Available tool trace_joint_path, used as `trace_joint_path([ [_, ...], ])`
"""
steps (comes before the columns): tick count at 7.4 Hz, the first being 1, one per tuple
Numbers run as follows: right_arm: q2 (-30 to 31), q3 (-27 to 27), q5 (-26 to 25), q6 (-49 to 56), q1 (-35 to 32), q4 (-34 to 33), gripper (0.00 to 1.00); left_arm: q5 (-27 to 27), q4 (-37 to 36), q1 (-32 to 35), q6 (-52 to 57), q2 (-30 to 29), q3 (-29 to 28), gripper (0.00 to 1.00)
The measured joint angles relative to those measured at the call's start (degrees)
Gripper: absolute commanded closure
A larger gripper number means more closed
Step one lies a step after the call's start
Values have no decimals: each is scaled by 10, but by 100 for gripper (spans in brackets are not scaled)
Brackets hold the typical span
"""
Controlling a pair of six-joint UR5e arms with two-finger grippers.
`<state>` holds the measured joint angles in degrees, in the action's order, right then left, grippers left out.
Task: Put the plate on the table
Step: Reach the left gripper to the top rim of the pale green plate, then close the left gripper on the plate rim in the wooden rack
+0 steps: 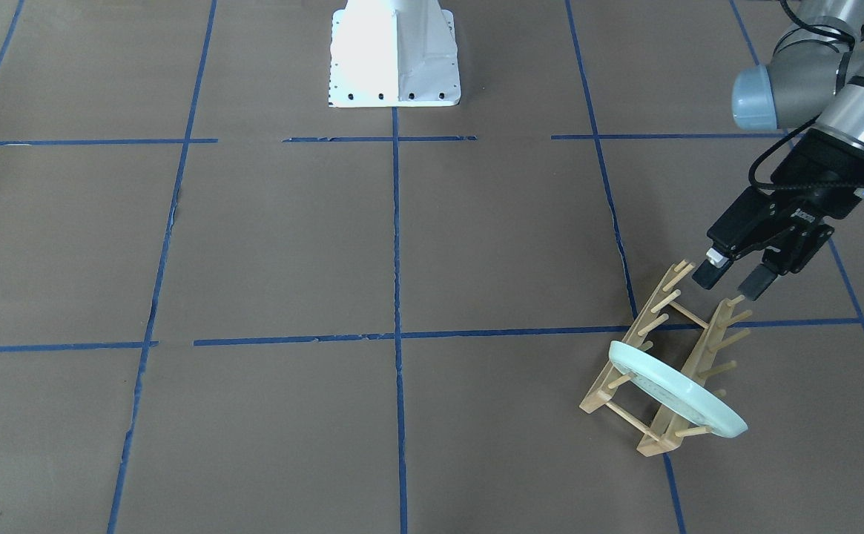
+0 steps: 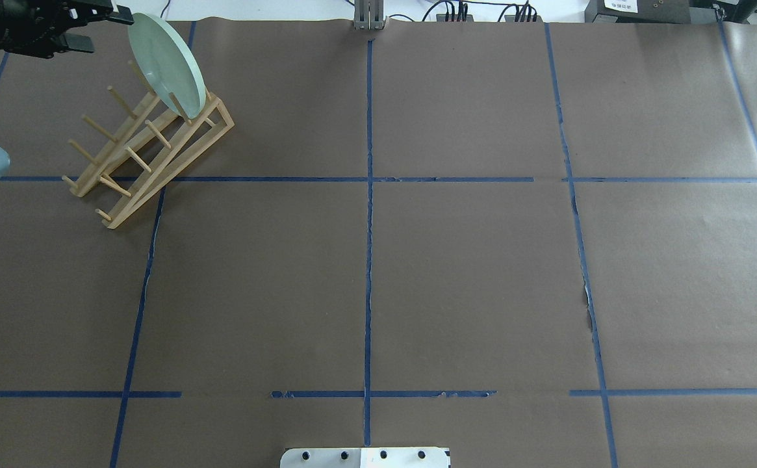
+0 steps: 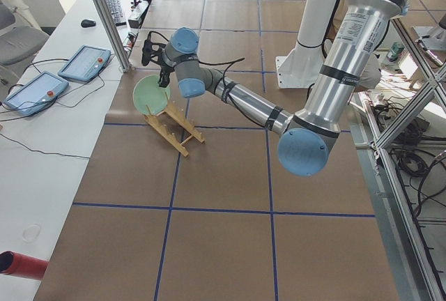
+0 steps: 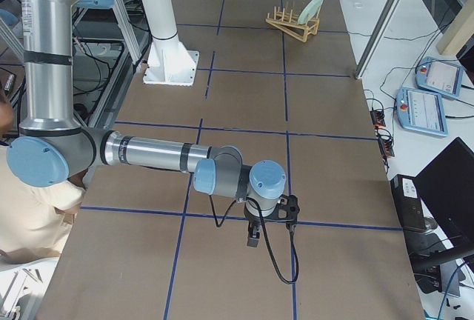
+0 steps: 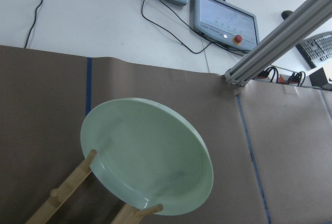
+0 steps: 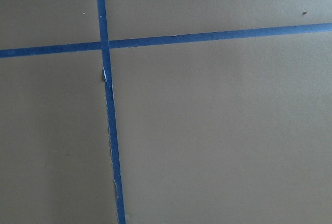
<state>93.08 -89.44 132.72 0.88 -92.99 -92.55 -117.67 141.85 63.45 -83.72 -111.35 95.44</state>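
The pale mint-green plate (image 1: 673,393) stands on edge, tilted, between pegs at the far end of the wooden rack (image 1: 658,439). It also shows in the overhead view (image 2: 166,65) and in the left wrist view (image 5: 148,154). My left gripper (image 1: 732,280) is open and empty, above the rack's far end and apart from the plate. My right gripper (image 4: 252,240) hangs low over the brown table (image 1: 291,237), far from the rack. It shows only in the exterior right view, and it is open.
The white robot base (image 1: 394,52) stands at the table's near middle edge. Beyond the table's far edge, past the plate, are an aluminium post (image 5: 280,40) and control pendants (image 5: 225,19) with cables. Blue tape lines cross the table.
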Motion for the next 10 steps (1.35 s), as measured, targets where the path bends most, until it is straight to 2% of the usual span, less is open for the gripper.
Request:
trace_joint_path([
  [1, 0, 0, 0, 0, 0, 0, 0, 50, 72, -22, -86, -3, -35, 0],
  [2, 0, 0, 0, 0, 0, 0, 0, 92, 133, -41, -139, -5, -71, 11],
  [3, 0, 0, 0, 0, 0, 0, 0, 119, 164, -50, -168, -6, -92, 18],
  [6, 0, 0, 0, 0, 0, 0, 0, 137, 188, -56, -217, -16, -137, 34],
  [10, 0, 0, 0, 0, 0, 0, 0, 134, 188, -56, -285, -36, -163, 35],
])
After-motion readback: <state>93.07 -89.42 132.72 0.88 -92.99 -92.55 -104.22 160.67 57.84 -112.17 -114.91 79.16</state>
